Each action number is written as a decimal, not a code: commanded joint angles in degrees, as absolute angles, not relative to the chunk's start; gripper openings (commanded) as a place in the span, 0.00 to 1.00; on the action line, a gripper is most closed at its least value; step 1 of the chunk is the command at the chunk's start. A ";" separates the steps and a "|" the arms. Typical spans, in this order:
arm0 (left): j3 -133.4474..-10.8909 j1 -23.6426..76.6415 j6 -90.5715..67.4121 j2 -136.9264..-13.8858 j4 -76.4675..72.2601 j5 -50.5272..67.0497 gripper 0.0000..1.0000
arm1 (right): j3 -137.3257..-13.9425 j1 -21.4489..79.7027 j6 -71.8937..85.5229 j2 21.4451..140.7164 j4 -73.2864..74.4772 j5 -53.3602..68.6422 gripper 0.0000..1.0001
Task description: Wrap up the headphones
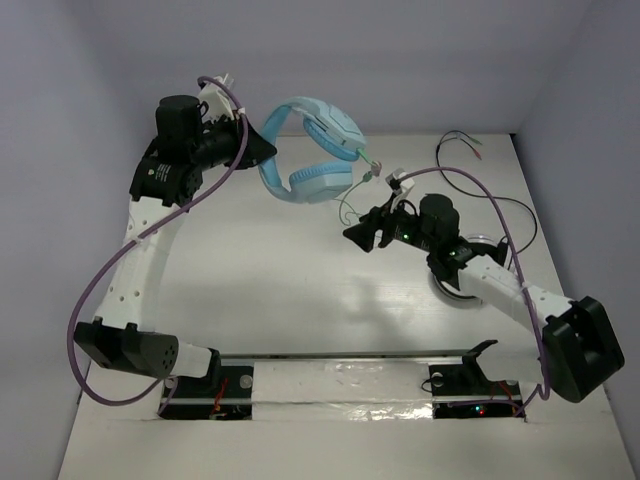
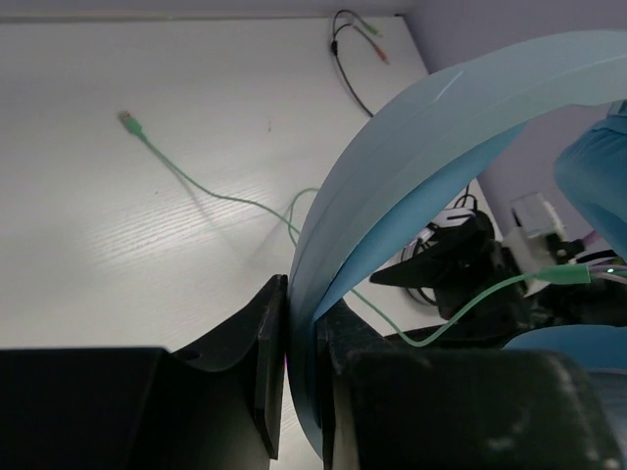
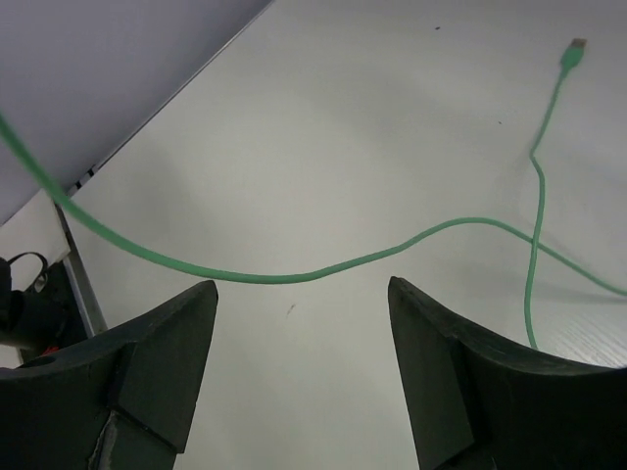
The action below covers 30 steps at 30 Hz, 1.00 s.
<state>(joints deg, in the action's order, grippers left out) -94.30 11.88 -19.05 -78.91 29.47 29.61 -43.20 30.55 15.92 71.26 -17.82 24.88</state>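
Note:
The light blue headphones (image 1: 318,150) hang in the air above the back of the table. My left gripper (image 1: 268,150) is shut on their headband (image 2: 411,166), which is pinched edge-on between the jaws in the left wrist view. The pale green cable (image 1: 352,200) trails from an ear cup (image 1: 322,183) down to the table. My right gripper (image 1: 358,236) is open and empty, just right of and below the ear cups. In the right wrist view the cable (image 3: 294,276) crosses just beyond the open fingertips, and its plug (image 3: 576,46) lies on the table.
A thin black cable with coloured tips (image 1: 480,160) lies at the back right. A round black-and-white coil (image 1: 455,290) sits under the right arm. Pale walls close in the left, back and right sides.

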 commanded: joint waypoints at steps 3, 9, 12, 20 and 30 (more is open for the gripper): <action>-101.68 11.69 -24.69 -79.19 25.14 35.51 0.00 | -42.71 30.41 17.84 73.47 -31.11 32.42 0.75; -105.46 11.69 -27.33 -79.45 24.43 37.62 0.00 | -45.79 30.41 18.37 79.36 -35.76 26.29 0.73; -107.13 11.69 -28.91 -78.67 24.26 38.93 0.00 | -47.27 30.41 17.67 81.90 -36.65 25.93 0.73; -105.65 11.69 -32.52 -75.94 21.62 41.66 0.00 | -49.74 30.41 17.85 87.62 -40.70 26.28 0.73; -107.84 11.69 -36.03 -74.62 19.43 41.84 0.00 | -52.11 30.41 18.90 92.19 -42.72 27.95 0.62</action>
<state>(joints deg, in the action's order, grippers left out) -105.25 11.88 -30.98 -77.84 26.06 39.27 -49.15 30.44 18.46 90.91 -37.32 27.07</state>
